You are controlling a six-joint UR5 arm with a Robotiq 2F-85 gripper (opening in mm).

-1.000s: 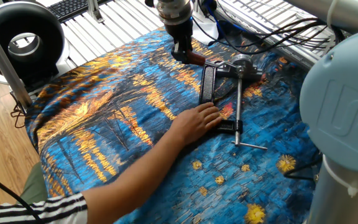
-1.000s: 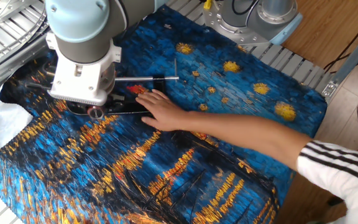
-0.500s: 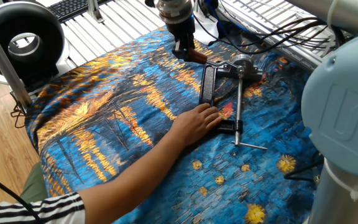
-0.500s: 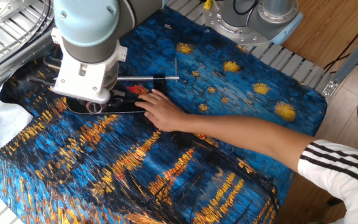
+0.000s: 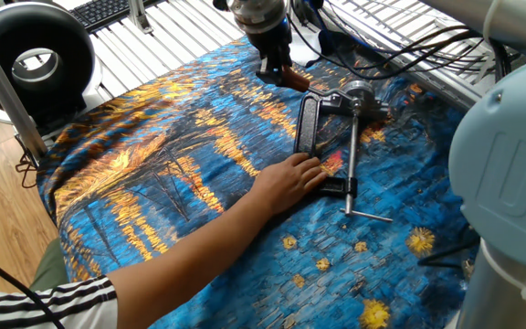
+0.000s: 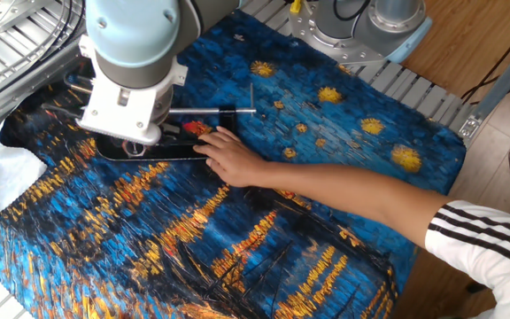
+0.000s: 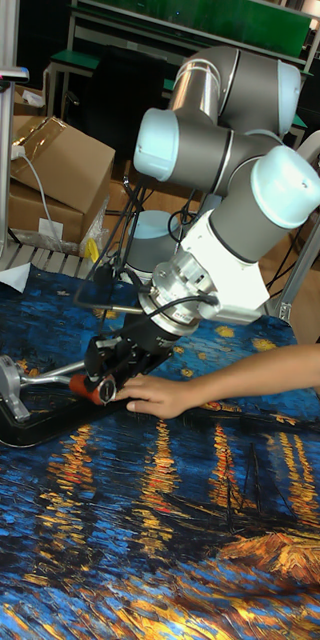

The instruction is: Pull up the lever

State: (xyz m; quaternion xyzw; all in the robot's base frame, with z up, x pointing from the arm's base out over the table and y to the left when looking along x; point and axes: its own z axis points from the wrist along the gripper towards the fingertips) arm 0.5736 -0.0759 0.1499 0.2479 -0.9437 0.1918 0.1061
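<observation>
The black C-shaped clamp (image 5: 307,123) lies on the painted blue cloth (image 5: 153,174). A person's hand (image 5: 289,180) presses on its near end. The lever (image 5: 291,80), with its dark red sleeve, sticks out at the far end. My gripper (image 5: 275,71) stands over it, shut on the sleeve. The silver threaded rod (image 5: 352,160) runs alongside the clamp. In the other fixed view my wrist hides the gripper and the lever; the clamp (image 6: 162,152) and the hand (image 6: 231,157) show. In the tall fixed view the gripper (image 7: 105,372) sits low beside the hand (image 7: 155,396).
The person's forearm (image 5: 181,256) crosses the cloth from the near edge. A black ring-shaped device (image 5: 30,55) stands at the far left, and cables (image 5: 409,46) lie at the far right. The robot base (image 6: 388,18) is at one table corner. A cardboard box (image 7: 60,160) stands behind.
My gripper has moved a little up and toward the far edge with the lever's red sleeve in it. The hand has stayed on the clamp.
</observation>
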